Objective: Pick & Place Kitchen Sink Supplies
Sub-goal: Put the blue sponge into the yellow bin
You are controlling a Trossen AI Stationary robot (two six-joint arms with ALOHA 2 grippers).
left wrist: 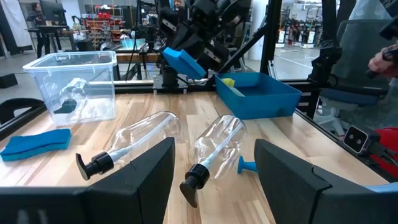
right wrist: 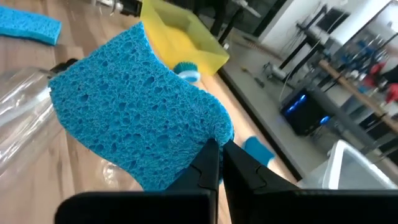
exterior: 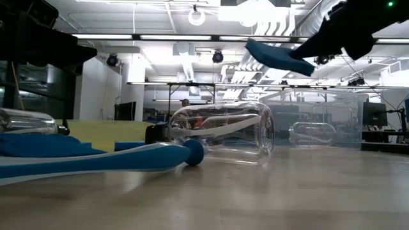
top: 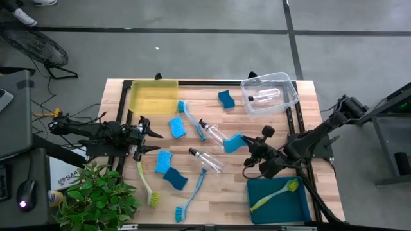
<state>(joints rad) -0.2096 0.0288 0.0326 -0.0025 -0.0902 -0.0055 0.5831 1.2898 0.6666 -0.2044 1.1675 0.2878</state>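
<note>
My right gripper [top: 249, 146] is shut on a blue sponge [top: 234, 142], held in the air over the table's middle; the sponge also shows in the low view [exterior: 281, 57] and the left wrist view [left wrist: 183, 60]. My left gripper [top: 154, 141] hovers open at the table's left, and two clear bottles with black tops [left wrist: 146, 140] [left wrist: 217, 152] lie on their sides beyond its fingers. More blue sponges [top: 177, 126] [top: 226, 99] [top: 168, 170] lie flat on the table. Among them lie two blue brushes [top: 191, 119] [top: 192, 192] and a yellow-green one [top: 146, 186]. My right gripper pinches the sponge between its two fingers at one narrow end [right wrist: 208, 134]. The fingers [right wrist: 208, 165] come from the table's right, slanting down. The sponge is lifted clear of the table [exterior: 281, 57] and sticks out tilted beyond the fingertips toward the table's left.
A yellow bin [top: 154, 96] stands at the far left. A clear bin [top: 286, 83] at the far right holds a bottle [top: 264, 96]. A teal bin [top: 298, 208] at the near right holds a yellow-green brush [top: 276, 194]. A leafy plant [top: 96, 199] fills the near left corner.
</note>
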